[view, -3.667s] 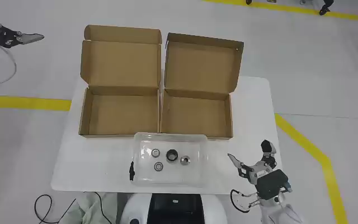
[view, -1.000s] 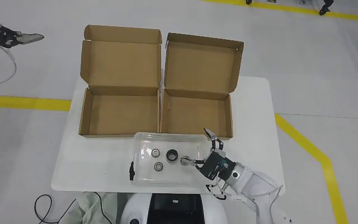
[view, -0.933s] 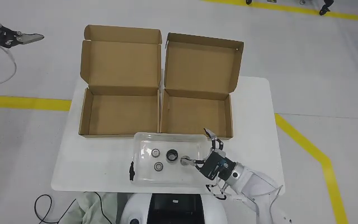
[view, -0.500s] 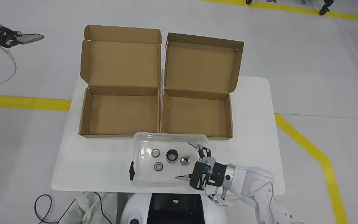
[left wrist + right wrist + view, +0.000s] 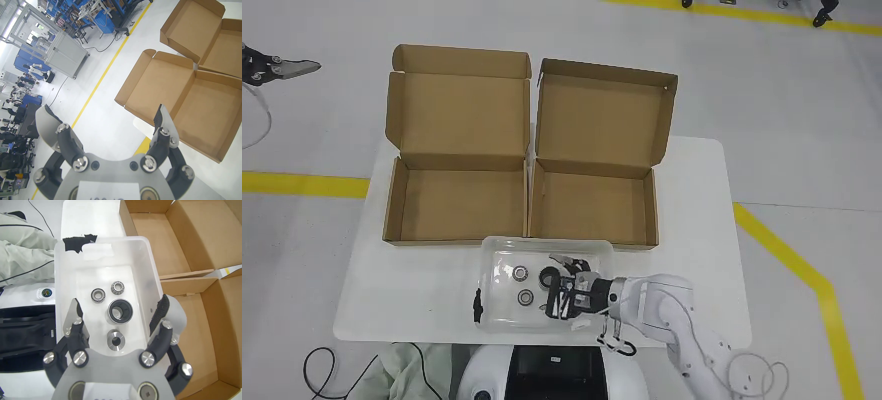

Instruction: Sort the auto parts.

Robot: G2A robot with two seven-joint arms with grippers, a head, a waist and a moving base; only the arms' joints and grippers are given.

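A clear plastic bin (image 5: 504, 308) at the table's front holds the auto parts: two small roller bearings (image 5: 97, 296) (image 5: 117, 287), a large black-rimmed bearing (image 5: 120, 311) and a silver bushing (image 5: 115, 341). My right gripper (image 5: 119, 305) hangs open just above the bin (image 5: 143, 262), one finger on each side of the black bearing and the bushing, holding nothing. In the top view it (image 5: 567, 290) covers the bin's right half, with two bearings (image 5: 521, 272) (image 5: 526, 297) showing beside it. My left gripper (image 5: 103, 113) stands open and empty, raised off the table's far left (image 5: 287, 67).
Two open cardboard boxes, left (image 5: 457, 205) and right (image 5: 592, 208), stand empty side by side behind the bin, lids folded back. The white table (image 5: 692, 200) is bare to the right. Black tape (image 5: 79, 244) marks the bin's end; a pale cloth (image 5: 19, 256) and cables lie below the front edge.
My right gripper has swung from the table's front right corner leftward to a spot over the bin, staying open. The left gripper and the parts have not moved.
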